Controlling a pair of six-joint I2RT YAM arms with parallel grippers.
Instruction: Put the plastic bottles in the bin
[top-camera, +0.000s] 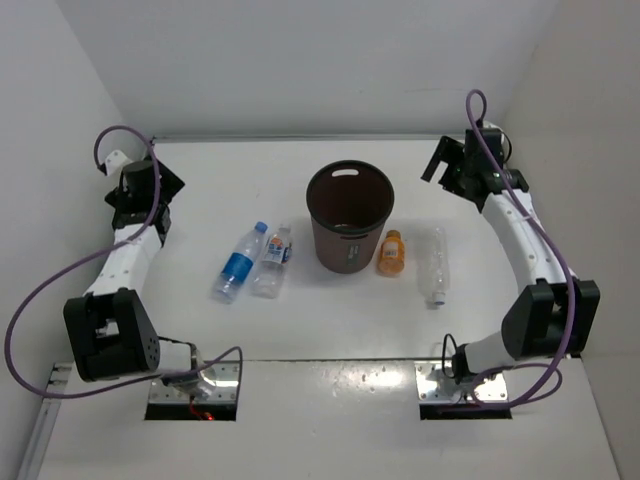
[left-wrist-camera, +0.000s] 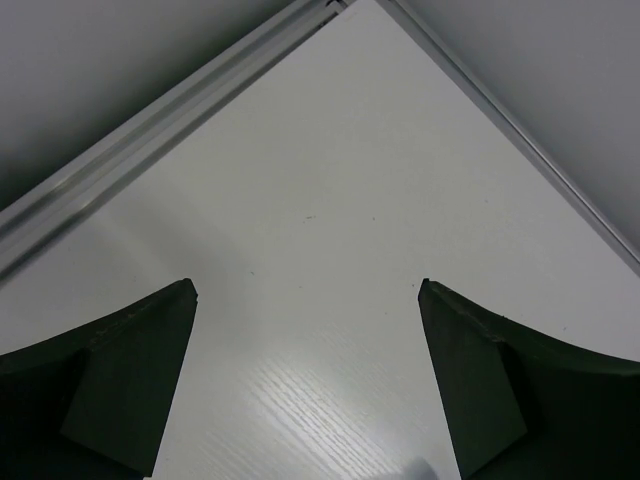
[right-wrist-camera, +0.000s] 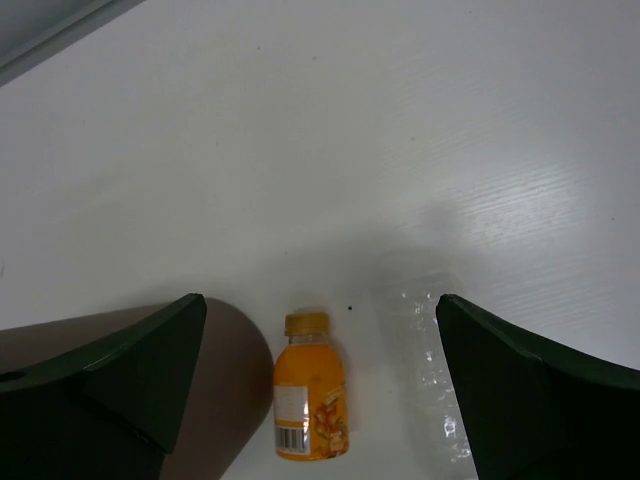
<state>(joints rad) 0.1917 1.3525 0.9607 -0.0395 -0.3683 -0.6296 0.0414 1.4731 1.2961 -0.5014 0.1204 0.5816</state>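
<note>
Both grippers hang wide open and empty, the right gripper (right-wrist-camera: 320, 300) over the table's (top-camera: 250, 180) far right and the left gripper (left-wrist-camera: 307, 290) facing its far left corner. All four bottles lie on their sides outside the upright bin (top-camera: 348, 215). In the top view the orange bottle (top-camera: 391, 252) lies at 7 o'clock from the right gripper, just beside the bin's base, long axis 12 to 6 with the cap at 12. The clear bottle (top-camera: 436, 265) lies roughly parallel at its 3 o'clock, apart from it. The blue-label bottle (top-camera: 238, 263) and white-blue bottle (top-camera: 273, 262) lie side by side at the bin's 8 o'clock, nearer the left arm. The right arm looks better placed to begin. The clear bottle has open table around it, while the orange one leaves little finger room on its bin side. On this smooth white top a bottle may roll.
</note>
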